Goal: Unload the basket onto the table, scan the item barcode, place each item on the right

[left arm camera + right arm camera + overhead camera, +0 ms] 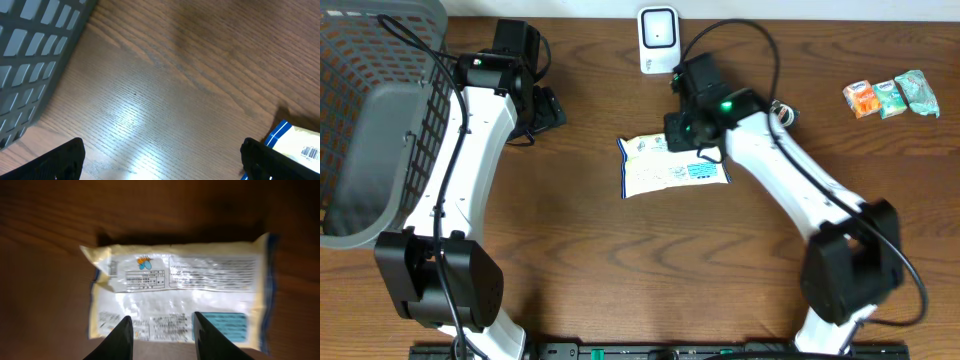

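The flat white and blue plastic packet (665, 168) lies printed side up at the middle of the brown wooden table (620, 260), a little nearer than the white barcode scanner (658, 38) at the far edge. The right gripper (162, 325) hangs over the packet, fingers partly apart and clamping nothing. The left gripper (161, 150) is spread wide over bare wood, beside the grey plastic basket (360, 120).

Cream-and-blue packet (655, 172), grey lattice basket (380, 60), dark woodgrain table (620, 270), white scanner (658, 38)
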`<state>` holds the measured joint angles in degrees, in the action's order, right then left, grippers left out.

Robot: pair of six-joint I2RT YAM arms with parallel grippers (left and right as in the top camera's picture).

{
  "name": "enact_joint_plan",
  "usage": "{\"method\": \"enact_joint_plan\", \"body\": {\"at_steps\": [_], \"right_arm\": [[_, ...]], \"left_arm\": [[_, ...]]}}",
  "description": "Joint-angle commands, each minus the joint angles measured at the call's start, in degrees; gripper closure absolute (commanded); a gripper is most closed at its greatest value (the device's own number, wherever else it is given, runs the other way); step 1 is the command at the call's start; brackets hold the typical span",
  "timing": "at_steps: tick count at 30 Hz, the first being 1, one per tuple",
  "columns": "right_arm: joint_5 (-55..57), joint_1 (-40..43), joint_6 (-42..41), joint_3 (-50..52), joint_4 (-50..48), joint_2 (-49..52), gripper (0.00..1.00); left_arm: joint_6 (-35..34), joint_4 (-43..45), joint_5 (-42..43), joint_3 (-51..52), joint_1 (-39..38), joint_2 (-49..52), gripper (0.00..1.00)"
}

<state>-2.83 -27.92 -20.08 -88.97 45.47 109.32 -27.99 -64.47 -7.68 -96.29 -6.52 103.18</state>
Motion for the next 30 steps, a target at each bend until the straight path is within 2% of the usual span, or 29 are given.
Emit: {"method": "enact_joint_plan", "body": {"at_steps": [1,6,9,13,21,24,27,30], "right_arm": [[2.60,-1.92,-4.90,1.05,-1.09,7.48,0.66],[-4.35,-3.54,-6.21,1.05,-3.54,14.88,0.66],[-4.17,-4.09,-6.01,0.96,-2.86,15.02,0.65],[-2.95,-3.17,-5.99,-0.98,1.01,11.28,0.62],[6.29,1.70,-2.97,-2.56,7.80,-0.92,0.53],[11.02,2.82,-2.71,-2.54,8.57,-1.75,0.34],[14.93,4.26,-0.83,-2.54,8.41,-1.68,0.23],[16.22,7.08,-0.85,-2.54,7.89,-1.64,0.03]], "left_arm": [[0.98,-0.20,-0.72,-0.20,0.20,-0.28,0.02],[0.98,-0.20,-0.72,-0.20,0.20,-0.28,0.02],[0.98,-0.20,-0.72,-0.20,0.20,-0.28,0.02],[0.98,-0.20,-0.72,-0.20,0.20,-0.28,0.02],[0.98,-0.20,-0.72,-0.20,0.20,-0.28,0.02],[0.98,-0.20,-0.72,-0.20,0.20,-0.28,0.02],[0.98,-0.20,-0.72,-0.20,0.20,-0.28,0.02],[0.98,-0.20,-0.72,-0.20,0.20,-0.28,0.02]]}}
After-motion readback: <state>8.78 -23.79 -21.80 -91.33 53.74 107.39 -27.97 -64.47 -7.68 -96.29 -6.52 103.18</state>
